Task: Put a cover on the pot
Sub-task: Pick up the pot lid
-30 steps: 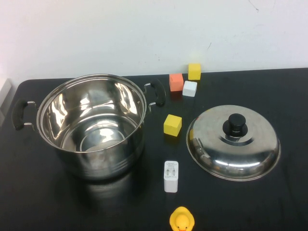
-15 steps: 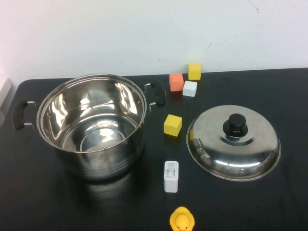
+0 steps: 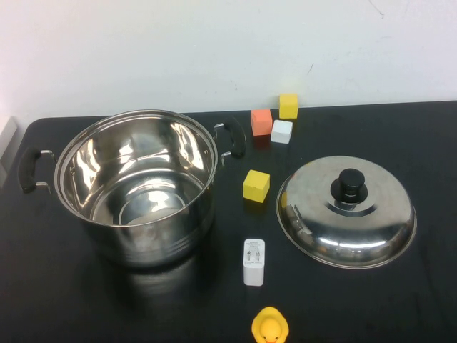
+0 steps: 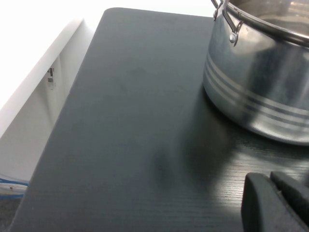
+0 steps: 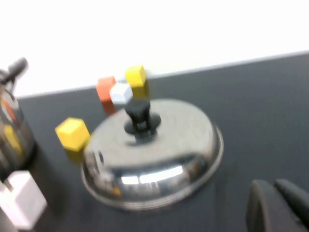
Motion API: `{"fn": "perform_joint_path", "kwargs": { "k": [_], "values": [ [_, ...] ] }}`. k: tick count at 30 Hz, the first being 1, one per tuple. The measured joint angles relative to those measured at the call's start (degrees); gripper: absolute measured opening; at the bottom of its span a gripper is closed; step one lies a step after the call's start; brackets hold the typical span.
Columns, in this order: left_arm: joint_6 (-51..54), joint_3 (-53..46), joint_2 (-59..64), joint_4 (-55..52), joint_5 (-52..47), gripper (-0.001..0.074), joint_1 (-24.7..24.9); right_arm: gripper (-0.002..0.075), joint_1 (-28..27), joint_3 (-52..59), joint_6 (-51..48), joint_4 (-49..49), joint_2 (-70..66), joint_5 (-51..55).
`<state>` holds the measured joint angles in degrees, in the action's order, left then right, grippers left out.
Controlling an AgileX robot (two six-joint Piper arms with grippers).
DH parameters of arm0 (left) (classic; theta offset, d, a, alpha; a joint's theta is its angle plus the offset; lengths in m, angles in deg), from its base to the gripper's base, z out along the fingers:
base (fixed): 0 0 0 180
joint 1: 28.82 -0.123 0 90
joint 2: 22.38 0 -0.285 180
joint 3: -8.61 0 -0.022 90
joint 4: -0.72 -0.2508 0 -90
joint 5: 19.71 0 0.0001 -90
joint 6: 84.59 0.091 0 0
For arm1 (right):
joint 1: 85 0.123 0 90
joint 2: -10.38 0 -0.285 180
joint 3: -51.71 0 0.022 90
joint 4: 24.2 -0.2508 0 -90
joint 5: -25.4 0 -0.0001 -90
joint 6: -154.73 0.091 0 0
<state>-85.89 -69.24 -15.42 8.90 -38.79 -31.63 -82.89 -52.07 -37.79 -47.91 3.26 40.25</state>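
The pot [image 3: 136, 187], a big, deep steel stockpot with black side handles, stands open and empty on the left of the black table. Its wall also shows in the left wrist view [image 4: 260, 92]. The domed steel lid [image 3: 346, 212] with a black knob [image 3: 350, 183] lies on the table to the pot's right, and also shows in the right wrist view [image 5: 154, 154]. Neither arm shows in the high view. My left gripper [image 4: 270, 178] is shut and empty, high over the table beside the pot. My right gripper [image 5: 273, 186] is shut and empty, short of the lid's rim.
A yellow cube [image 3: 256, 185] sits between pot and lid. Orange [image 3: 261, 121], white [image 3: 282, 131] and yellow [image 3: 288, 106] cubes stand at the back. A white charger [image 3: 253, 261] and a yellow duck [image 3: 270, 327] lie near the front edge. The table's left edge [image 4: 72, 96] is close to the pot.
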Motion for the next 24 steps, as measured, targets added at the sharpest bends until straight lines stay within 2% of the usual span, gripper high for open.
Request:
{"fn": "perform_joint_path", "kwargs": {
  "k": [7, 13, 16, 18, 24],
  "values": [
    [0.0, 0.0, 0.0, 0.0, 0.0, -0.0002, 0.0, 0.0011, 0.0, -5.39, -1.59, -0.76, 0.0, 0.0],
    [0.0, 0.0, 0.0, 0.0, 0.0, -0.0002, 0.0, 0.0011, 0.0, -7.11, -12.04, -7.29, 0.0, 3.84],
    [0.0, 0.0, 0.0, 0.0, 0.0, -0.0002, 0.0, 0.0011, 0.0, -8.11, -25.08, -15.27, 0.0, 8.77],
    [0.0, 0.0, 0.0, 0.0, 0.0, -0.0002, 0.0, 0.0011, 0.0, -8.94, -39.75, -22.62, 0.0, 12.13],
    [0.0, 0.0, 0.0, 0.0, 0.0, -0.0002, 0.0, 0.0, 0.0, -9.99, -76.3, -51.21, 0.02, 13.49]
  ]
}}
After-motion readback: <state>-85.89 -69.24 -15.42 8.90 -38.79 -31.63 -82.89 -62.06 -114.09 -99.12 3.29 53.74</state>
